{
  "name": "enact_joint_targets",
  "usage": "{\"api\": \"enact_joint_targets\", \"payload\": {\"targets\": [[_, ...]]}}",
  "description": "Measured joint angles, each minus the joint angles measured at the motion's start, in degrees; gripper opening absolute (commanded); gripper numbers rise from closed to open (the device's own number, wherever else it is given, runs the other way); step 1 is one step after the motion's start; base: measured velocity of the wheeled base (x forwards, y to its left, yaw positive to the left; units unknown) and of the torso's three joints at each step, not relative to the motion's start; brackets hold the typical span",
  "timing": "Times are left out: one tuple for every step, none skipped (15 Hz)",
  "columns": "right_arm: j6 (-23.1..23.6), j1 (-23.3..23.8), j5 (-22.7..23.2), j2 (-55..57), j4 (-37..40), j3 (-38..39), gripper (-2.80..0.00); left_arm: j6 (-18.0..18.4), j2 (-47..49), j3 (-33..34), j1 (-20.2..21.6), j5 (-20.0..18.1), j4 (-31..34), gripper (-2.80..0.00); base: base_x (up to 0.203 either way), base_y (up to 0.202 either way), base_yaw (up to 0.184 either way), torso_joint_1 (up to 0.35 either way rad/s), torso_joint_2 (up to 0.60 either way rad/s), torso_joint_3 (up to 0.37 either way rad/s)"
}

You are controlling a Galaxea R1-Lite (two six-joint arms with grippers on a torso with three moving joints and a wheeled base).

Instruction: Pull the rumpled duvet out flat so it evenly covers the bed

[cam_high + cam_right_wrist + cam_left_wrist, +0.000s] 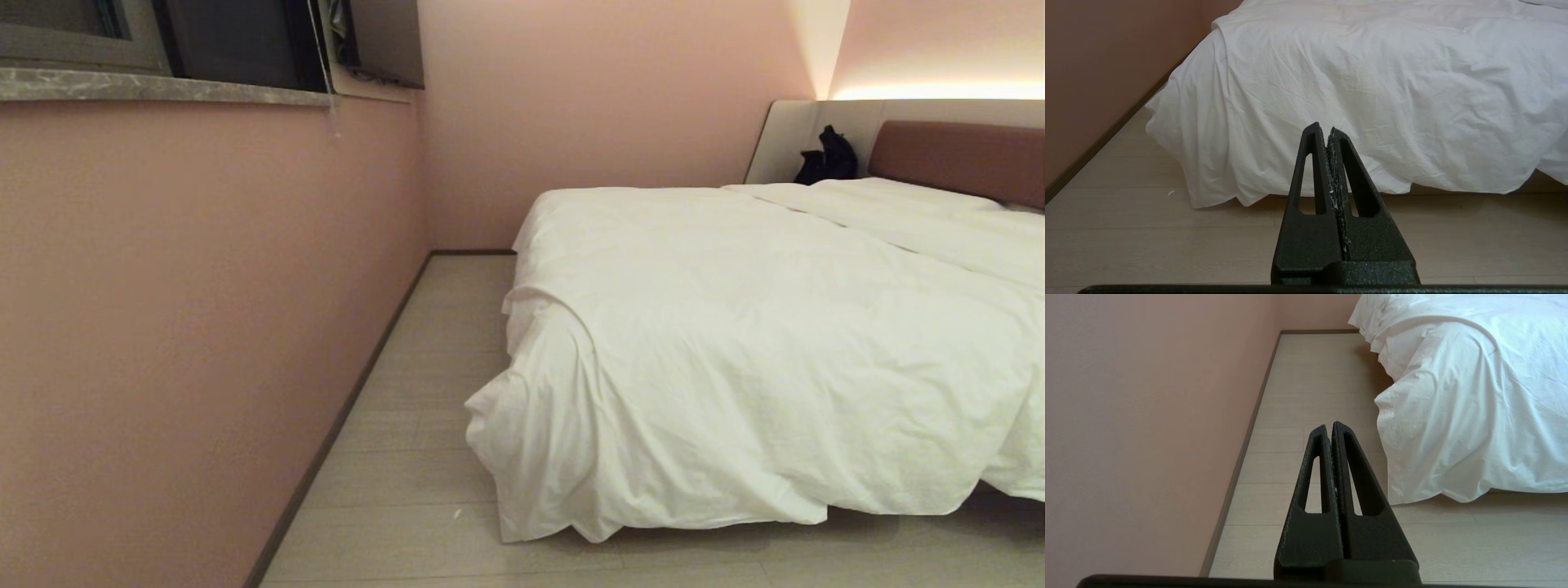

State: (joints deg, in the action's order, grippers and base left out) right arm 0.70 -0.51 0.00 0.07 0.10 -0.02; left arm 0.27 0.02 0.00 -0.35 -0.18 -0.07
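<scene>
Lying lengthwise toward the headboard (963, 159), one duvet (735, 359) covers one bed (898, 498), its corner drooping floorward, while left gripper (1329, 425) and right gripper (1324, 128) hang clenched, empty, short of it

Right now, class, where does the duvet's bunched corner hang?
In the head view, the duvet corner droops off the bed's foot on the robot's left, nearly reaching the floor beside the pink wall.

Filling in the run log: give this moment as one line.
duvet: wrinkled, draped over bed foot corner | left gripper: shut, empty, over floor | right gripper: shut, empty, facing duvet | contact: none
</scene>
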Motion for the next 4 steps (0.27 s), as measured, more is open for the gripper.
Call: {"api": "enact_joint_targets", "payload": {"targets": [[0.0,0.0,0.0,0.0,0.0,0.0,-2.8,0.0,0.0,0.0,0.0,0.0,0.0,-2.8,0.0,0.0,0.0,0.0,0.0,0.0],[0.0,0.0,0.0,0.0,0.0,0.0,-2.8,0.0,0.0,0.0,0.0,0.0,0.0,-2.8,0.0,0.0,0.0,0.0,0.0,0.0],[0.0,0.0,0.0,0.0,0.0,0.0,-2.8,0.0,0.0,0.0,0.0,0.0,0.0,-2.8,0.0,0.0,0.0,0.0,0.0,0.0],[0.0,0.0,0.0,0.0,0.0,0.0,-2.8,0.0,0.0,0.0,0.0,0.0,0.0,-2.8,0.0,0.0,0.0,0.0,0.0,0.0]]}}
